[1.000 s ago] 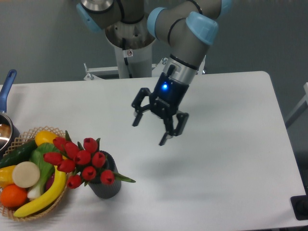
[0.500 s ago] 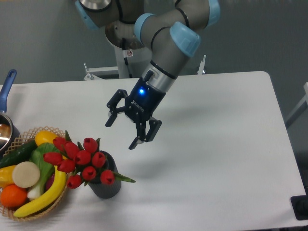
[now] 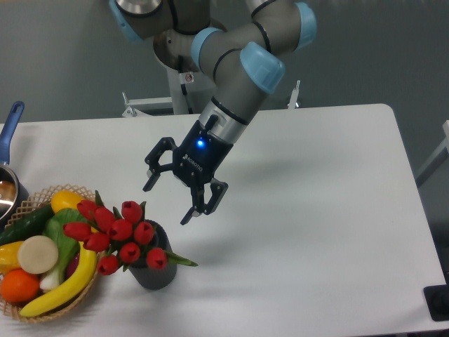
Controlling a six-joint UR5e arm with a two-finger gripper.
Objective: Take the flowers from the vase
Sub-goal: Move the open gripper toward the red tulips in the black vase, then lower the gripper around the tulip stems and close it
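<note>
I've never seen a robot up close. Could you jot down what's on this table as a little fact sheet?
gripper: open, empty, above the table, up and right of the flowers
flowers: red tulips, in the vase
vase: dark, upright, beside the basket
basket: wicker, holds fruit and vegetables, left front
pot: blue handle, at left edge
table: white

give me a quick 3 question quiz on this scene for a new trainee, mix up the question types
1. True or false: the gripper is shut on the flowers.
2. What stands directly left of the vase? A) a basket of fruit and vegetables B) a stack of plates C) a laptop
3. Fill in: the flowers sit in the ____.

Key
1. False. The jaws are open, and the gripper hangs above and right of the flowers, touching nothing.
2. A, the basket.
3. vase
</note>
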